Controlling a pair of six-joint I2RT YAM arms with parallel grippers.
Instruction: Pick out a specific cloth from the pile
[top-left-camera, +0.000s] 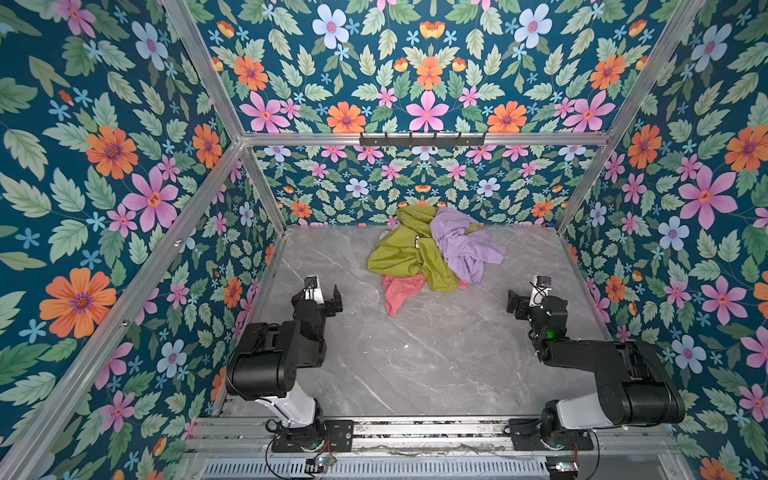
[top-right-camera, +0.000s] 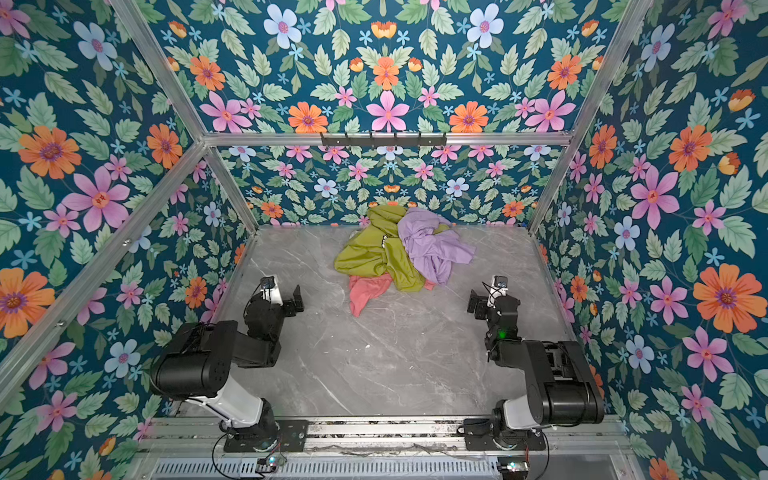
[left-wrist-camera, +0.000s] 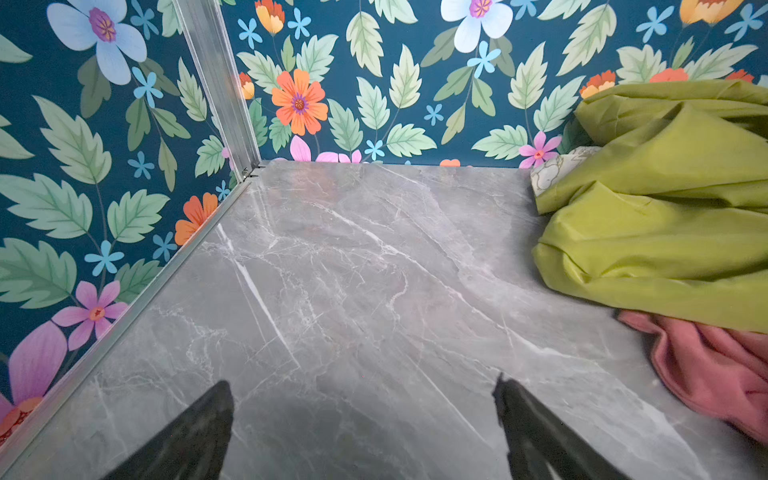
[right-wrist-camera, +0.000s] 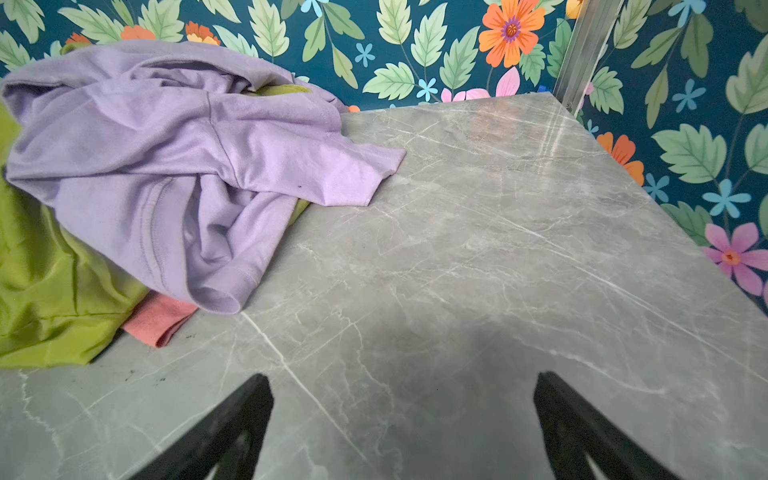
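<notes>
1. The pile sits at the far middle of the grey marble counter, up against the flowered back wall.
2. A green cloth makes up most of the heap; a lilac cloth is draped over its right side.
3. The pink cloth lies at the bottom, at the near edge of the pile, mostly pinned under the green one.
4. Its free part is a crumpled tongue on the counter. In both top views its long axis runs from under the green cloth toward the near left, ending in a narrow tip that points at the robot's side of the counter.
5. A small corner of the pink cloth also peeks out on the right, between the green and the lilac hems.
6. The left hand is spread wide with nothing in it, hovering over bare counter to the left of the pink cloth and apart from it.
7. In the left wrist view both dark fingers frame only marble, with the pink cloth off to one side.
8. The right hand is likewise wide apart and holds nothing, on the right of the pile and clear of it.
9. Its fingers show only counter between them.
</notes>
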